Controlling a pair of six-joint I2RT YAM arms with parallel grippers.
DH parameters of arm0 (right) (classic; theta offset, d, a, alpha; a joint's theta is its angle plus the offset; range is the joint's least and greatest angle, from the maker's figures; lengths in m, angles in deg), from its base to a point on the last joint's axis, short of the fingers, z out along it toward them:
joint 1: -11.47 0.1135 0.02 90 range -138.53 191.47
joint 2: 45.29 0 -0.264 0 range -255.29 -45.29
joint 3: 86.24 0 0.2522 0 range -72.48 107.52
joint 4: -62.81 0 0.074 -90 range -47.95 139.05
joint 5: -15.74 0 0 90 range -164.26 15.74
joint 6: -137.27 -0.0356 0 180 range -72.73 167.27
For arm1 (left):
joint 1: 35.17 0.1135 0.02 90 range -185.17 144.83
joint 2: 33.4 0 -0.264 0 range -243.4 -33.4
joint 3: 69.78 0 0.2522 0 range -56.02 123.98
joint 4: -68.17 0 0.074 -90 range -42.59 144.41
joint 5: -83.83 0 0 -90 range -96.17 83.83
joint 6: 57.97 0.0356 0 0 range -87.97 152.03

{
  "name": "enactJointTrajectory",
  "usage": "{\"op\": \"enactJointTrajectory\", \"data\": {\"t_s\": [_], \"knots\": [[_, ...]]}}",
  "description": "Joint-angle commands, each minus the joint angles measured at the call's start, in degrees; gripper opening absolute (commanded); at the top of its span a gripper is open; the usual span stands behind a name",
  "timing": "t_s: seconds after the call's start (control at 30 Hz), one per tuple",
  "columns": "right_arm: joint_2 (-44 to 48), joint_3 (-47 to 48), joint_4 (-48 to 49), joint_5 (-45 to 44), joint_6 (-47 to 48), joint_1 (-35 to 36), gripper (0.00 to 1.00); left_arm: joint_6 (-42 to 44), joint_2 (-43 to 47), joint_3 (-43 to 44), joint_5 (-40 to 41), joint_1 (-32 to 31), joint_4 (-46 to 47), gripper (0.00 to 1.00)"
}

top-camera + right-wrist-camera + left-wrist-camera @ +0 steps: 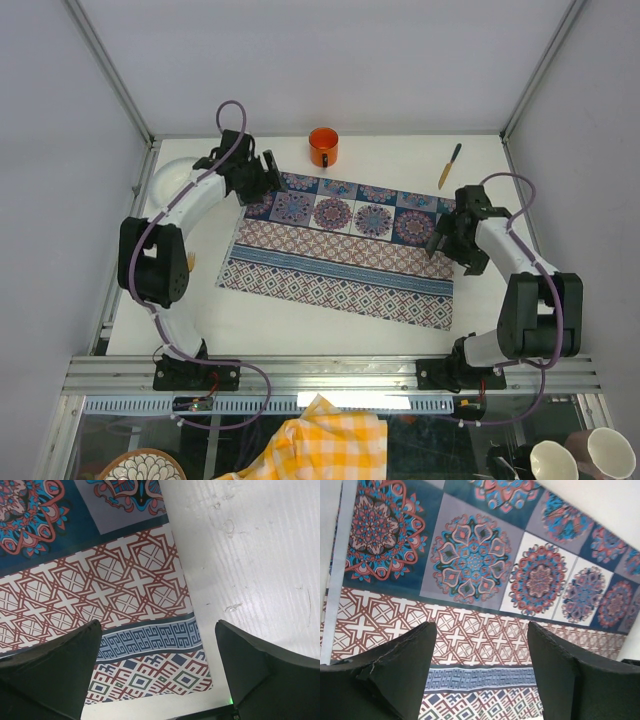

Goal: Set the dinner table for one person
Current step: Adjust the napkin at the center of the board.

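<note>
The dinner table (400, 160) is a white top with a blue-and-purple patterned cloth (345, 245) spread flat across its middle. My left gripper (270, 178) hovers over the cloth's far left corner. In the left wrist view the left gripper (480, 630) is open, with only the cloth (470, 565) showing between its fingers. My right gripper (437, 245) hangs over the cloth's right edge. In the right wrist view the right gripper (157, 627) stands wide open and empty above the cloth (100, 590) and the bare table (250, 555).
An orange mug (323, 147) stands at the back centre. A knife with an orange handle (449, 166) lies at the back right. A white plate (168, 180) is partly hidden behind the left arm. Below the front rail are a yellow checked cloth (325, 440), a patterned bowl (145, 465) and white cups (555, 462).
</note>
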State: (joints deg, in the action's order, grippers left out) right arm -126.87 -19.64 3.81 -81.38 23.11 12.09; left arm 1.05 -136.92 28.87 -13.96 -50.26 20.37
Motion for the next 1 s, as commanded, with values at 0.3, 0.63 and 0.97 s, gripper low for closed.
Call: {"op": "enactJointTrajectory", "data": {"t_s": [0.3, 0.63, 0.97], "knots": [[-1.8, 2.9, 1.3, -5.1, -0.7, 0.7, 1.0, 0.8, -5.8, -5.0, 8.8, -0.7, 3.0, 0.79], [-1.7, 2.6, 1.8, -4.9, 0.0, 0.5, 1.0, 0.0, -7.3, -3.4, 24.9, -0.6, -3.8, 0.87], [-1.2, 2.7, 2.1, -4.9, 0.3, 0.4, 1.0, -0.7, -8.3, -3.3, 30.2, 0.5, -9.0, 0.92]]}}
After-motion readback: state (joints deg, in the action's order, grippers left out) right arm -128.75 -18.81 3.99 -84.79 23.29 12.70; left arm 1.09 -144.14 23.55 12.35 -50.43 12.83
